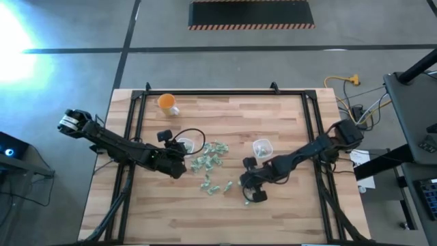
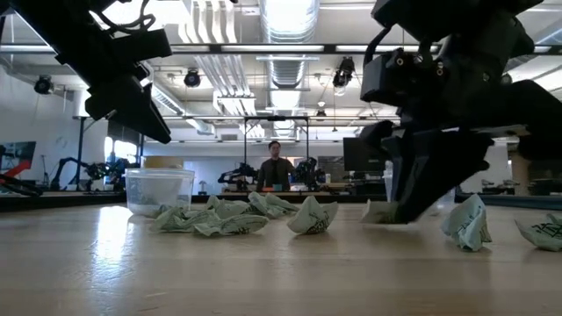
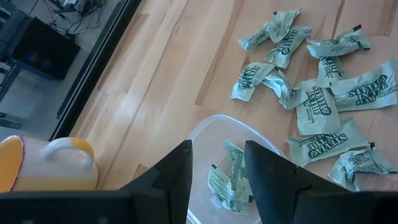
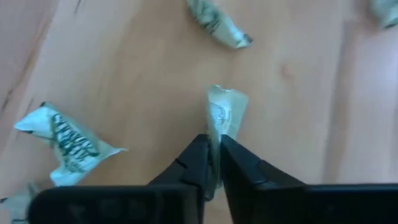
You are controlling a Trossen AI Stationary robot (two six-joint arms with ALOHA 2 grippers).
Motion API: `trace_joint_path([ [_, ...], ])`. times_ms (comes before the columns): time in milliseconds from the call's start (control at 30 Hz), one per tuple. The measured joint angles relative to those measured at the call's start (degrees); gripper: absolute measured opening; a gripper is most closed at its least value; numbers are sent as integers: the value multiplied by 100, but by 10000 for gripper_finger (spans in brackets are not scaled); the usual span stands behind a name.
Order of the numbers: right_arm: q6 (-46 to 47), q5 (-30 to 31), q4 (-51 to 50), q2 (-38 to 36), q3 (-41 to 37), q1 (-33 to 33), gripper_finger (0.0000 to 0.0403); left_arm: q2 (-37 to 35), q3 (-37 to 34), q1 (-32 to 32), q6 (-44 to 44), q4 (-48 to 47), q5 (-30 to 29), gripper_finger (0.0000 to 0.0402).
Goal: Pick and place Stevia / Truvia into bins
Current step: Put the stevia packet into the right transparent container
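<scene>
From above, the wooden table (image 1: 225,212) fills the middle of the frame, with an orange cup (image 1: 166,103) near its upper left. The left gripper (image 1: 179,162) sits left of centre, just below one clear bin (image 1: 192,142); the second bin (image 1: 263,148) stands right of centre. A cluster of sachets (image 1: 208,158) lies between the two bins, with more scattered below it. The right gripper (image 1: 247,183) is low over the table at centre right, among the loose ones. In the low view, the left bin (image 2: 159,190) is at left, crumpled sachets (image 2: 219,218) spread along the tabletop beside it, and the right gripper (image 2: 413,209) reaches down to the wood at right, touching a sachet (image 2: 379,211); a person (image 2: 276,167) stands far behind. The left wrist view shows the left gripper (image 3: 217,168) with fingers apart above the bin (image 3: 205,130), which holds sachets (image 3: 229,180); more lie at upper right, the orange cup (image 3: 37,165) at lower left. The right wrist view shows the right gripper (image 4: 213,155) at bottom centre, fingers pinched together on one pale sachet (image 4: 226,111) standing on edge; others lie at left and top.
</scene>
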Motion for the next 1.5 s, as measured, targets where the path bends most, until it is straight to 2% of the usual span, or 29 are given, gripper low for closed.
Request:
trace_joint_path([
  [67, -105, 151, 19, -46, 0, 0, 14, 0, -2, 0, 0, 1, 0, 130],
  [300, -543, 949, 24, -195, 128, 0, 9, 0, -41, 0, -2, 1, 0, 130],
  [467, -689, 1986, -342, -541, 220, 2, 9, 0, -62, 0, -2, 0, 0, 130],
  [633, -10, 3020, -1334, -1125, 229, 0, 9, 2, -64, 0, 0, 17, 2, 130],
  [733, 698, 3327, -2168, -1461, 222, -3, 9, 2, -66, 0, 2, 20, 0, 130],
  [833, 1348, 3348, -2779, -1716, 121, -20, 8, 2, -66, 0, 2, 26, 0, 130],
  [900, 1572, 3354, -2835, -1849, -3, -27, 8, 2, -66, 0, 3, 43, 2, 130],
  [1233, 1859, 3485, -2758, -1923, -544, -238, 11, 2, -66, -2, 9, 170, 0, 130],
  [1500, 1933, 3483, -2754, -1929, -599, -269, 61, 2, -66, 0, 20, 172, 0, 130],
])
